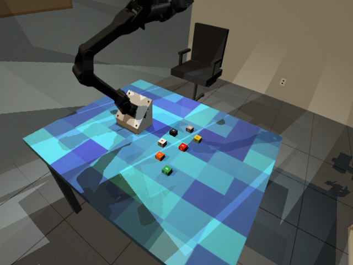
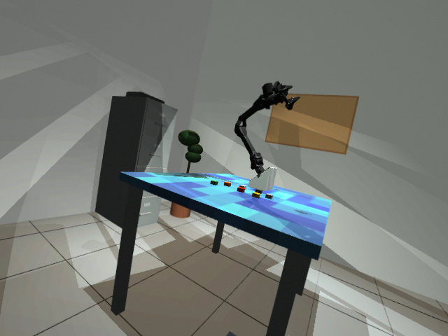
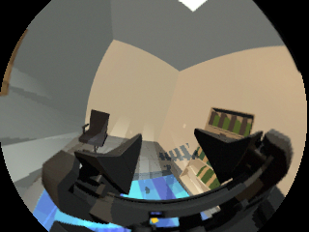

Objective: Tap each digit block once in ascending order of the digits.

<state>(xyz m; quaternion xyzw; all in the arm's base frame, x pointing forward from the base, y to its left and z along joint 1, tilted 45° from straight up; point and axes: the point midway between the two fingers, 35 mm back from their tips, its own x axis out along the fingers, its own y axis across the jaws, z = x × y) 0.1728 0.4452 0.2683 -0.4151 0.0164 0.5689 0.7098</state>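
Across the middle of the top view stands a blue patchwork table (image 1: 210, 196) (image 2: 202, 204) (image 3: 159, 186). Clock bearings follow each view, 12 at its upper edge.

Dark cabinet (image 2: 119, 152): past the table, about 10 o'clock in the exterior view. Black chair (image 1: 209, 42) (image 3: 98, 128): between 12 and 1 in the top view.

Black arm (image 1: 105, 40) (image 2: 248, 141) rises from a pale wedge-shaped base (image 1: 146, 121) (image 2: 265, 180), bent high over the table. Gripper (image 1: 183, 5) (image 2: 295, 92) (image 3: 169, 134) aloft, well apart from the blocks; released, fingers spread, nothing between them.

Blocks, 7, apart from one another on the tabletop. Top-view bearings from the red block (image 1: 182, 147) (image 2: 241, 189): gray block (image 1: 189, 128) (image 2: 269, 196) near 1; yellow block (image 1: 197, 138) (image 2: 256, 194) (image 3: 154, 220) at 2; green block (image 1: 166, 170) (image 2: 214, 182) at 7; orange block (image 1: 159, 155) (image 2: 227, 183) at 8; white block (image 1: 162, 142) (image 2: 242, 186) between 9 and 10; black block (image 1: 173, 132) (image 2: 258, 190) at 11.

Printed digits: marks on the upper faces, too small to read.
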